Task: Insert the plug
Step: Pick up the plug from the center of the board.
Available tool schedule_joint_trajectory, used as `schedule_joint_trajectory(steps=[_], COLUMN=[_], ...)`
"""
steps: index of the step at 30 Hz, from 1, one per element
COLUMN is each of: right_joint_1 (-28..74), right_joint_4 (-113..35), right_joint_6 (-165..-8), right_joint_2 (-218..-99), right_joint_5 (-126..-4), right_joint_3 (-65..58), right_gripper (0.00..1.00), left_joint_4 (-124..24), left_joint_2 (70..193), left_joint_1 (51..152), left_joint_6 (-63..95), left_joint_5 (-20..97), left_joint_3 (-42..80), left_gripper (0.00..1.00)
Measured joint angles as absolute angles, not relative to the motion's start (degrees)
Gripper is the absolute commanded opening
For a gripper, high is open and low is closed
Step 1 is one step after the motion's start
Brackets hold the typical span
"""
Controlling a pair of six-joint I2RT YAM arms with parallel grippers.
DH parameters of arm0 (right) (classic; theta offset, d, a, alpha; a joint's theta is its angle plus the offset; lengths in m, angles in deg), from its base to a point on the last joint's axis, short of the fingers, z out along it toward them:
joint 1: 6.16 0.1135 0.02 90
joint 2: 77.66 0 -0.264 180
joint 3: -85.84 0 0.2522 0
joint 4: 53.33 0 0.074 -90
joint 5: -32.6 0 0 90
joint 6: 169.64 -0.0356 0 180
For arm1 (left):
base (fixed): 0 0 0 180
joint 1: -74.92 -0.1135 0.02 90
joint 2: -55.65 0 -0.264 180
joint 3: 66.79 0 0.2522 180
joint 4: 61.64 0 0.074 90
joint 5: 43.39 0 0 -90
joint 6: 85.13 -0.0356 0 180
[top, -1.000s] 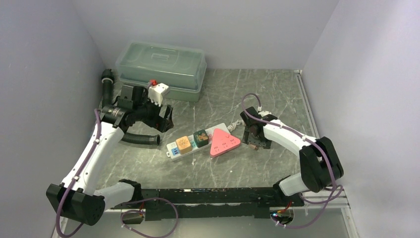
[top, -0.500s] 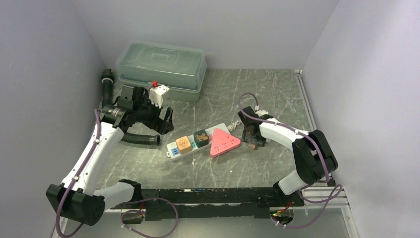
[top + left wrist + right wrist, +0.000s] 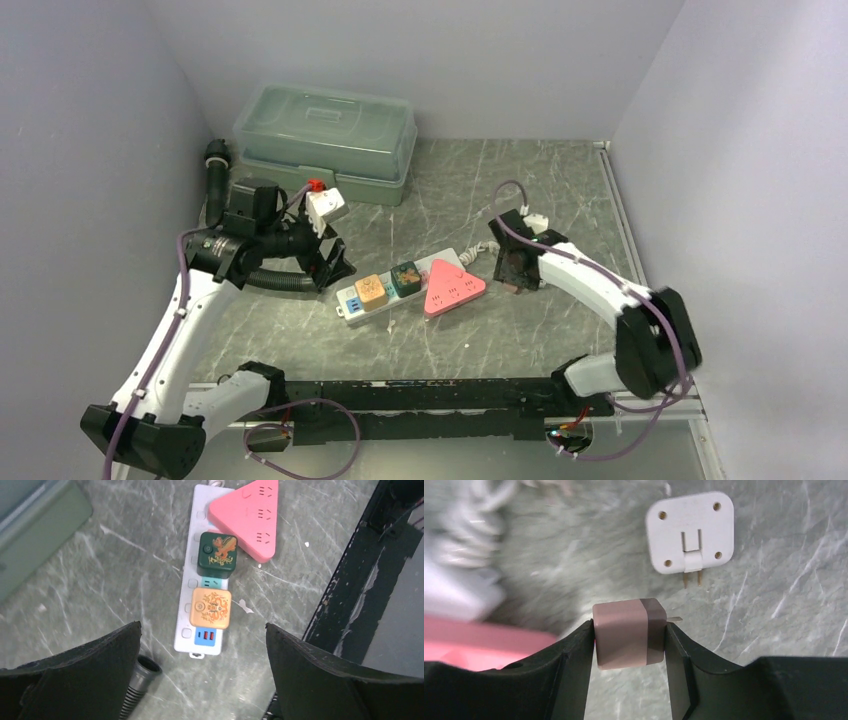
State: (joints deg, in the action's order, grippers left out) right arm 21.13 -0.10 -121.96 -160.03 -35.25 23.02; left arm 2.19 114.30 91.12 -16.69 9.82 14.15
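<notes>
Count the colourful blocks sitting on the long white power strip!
3. On the white power strip: an orange cube near its blue end, a dark green cube next to it, a pink triangular block at the other end. None seems hidden.

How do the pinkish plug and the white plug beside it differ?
The pinkish plug is a two-tone cube; the white plug is white with four holes. The pinkish plug is gripped in the right end effector; the white plug lies loose on the table. Both show metal prongs.
</notes>
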Motion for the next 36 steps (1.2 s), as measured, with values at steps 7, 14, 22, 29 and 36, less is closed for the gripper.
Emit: schedule_joint_trajectory(steps=[7, 14, 22, 29, 36], right_joint_1=[20.87, 24.19, 35.43, 36.48, 40.63], right_joint_4=[1.27, -6.86, -15.03, -20.08, -20.84], right_joint_6=[-113.13, -106.66, -105.35, -106.88, -105.85], right_joint_2=[-144.38, -144.01, -156.64, -160.97, -165.1], right_joint_5=[-52.3, -83.14, -99.01, -106.24, -112.27], right_joint_3=[12.38, 1.43, -7.19, -7.54, -13.98], right_gripper=[0.31, 0.32, 0.32, 0.33, 0.34], left_joint_4=[-2.62, -6.1, -8.33, -10.47, -7.52], left_joint_2=[112.36, 110.26, 109.82, 104.12, 103.94], left_joint_1=[91.12, 91.82, 95.78, 97.61, 97.9], left_joint_6=[-30.81, -43.11, -47.75, -52.12, -56.03], left_joint_5=[2.34, -6.38, -10.03, -10.49, -12.26], left_joint_3=[11.71, 11.36, 11.71, 8.91, 9.02], left_gripper=[0.99, 0.99, 0.99, 0.94, 0.72])
